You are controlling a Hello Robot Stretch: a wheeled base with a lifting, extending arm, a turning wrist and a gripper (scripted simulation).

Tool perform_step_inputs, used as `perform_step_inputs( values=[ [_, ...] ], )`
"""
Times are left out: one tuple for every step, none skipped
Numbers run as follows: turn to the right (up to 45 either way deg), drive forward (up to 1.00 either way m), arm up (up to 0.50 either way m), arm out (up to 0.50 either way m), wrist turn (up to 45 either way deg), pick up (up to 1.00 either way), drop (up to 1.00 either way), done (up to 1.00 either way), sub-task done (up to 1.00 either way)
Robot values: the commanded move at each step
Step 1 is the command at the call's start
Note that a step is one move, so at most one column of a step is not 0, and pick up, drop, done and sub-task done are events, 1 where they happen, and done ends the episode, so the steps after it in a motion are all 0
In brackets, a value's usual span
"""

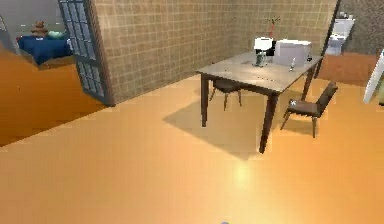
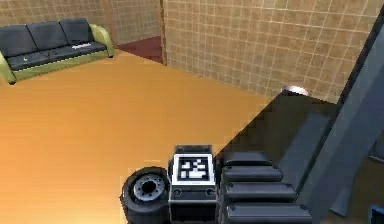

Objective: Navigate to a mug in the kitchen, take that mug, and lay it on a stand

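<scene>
A dark wooden table point(image 1: 240, 72) stands ahead at the forward view's right. On it stand a small white and dark thing point(image 1: 262, 50) and a white boxy thing point(image 1: 293, 48); I can't name a mug among them. In the arm side view the gripper's dark round body point(image 2: 148, 193) sits at the bottom edge, left of a white square with black marks point(image 2: 192, 167). I can't make out its far end, so I cannot tell whether it holds anything.
Two dark chairs point(image 1: 310, 105) point(image 1: 226, 88) stand at the table. A paned door point(image 1: 80, 45) opens onto a room with a blue bed point(image 1: 42, 47). A white fixture point(image 1: 342, 30) shows far right. A dark sofa point(image 2: 50, 45) and a tiled wall point(image 2: 250, 40) lie out to the side, past open orange floor.
</scene>
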Motion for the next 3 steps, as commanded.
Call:
perform_step_inputs(
  values=[
    [0.0,0.15,0.0,0.0,0.0,0.0,0.0,0.0,0.0],
    [39.0,0.0,0.0,0.0,0.0,0.0,0.0,0.0,0.0],
    [0.0,0.5,0.0,0.0,0.0,0.0,0.0,0.0,0.0]
  ],
)
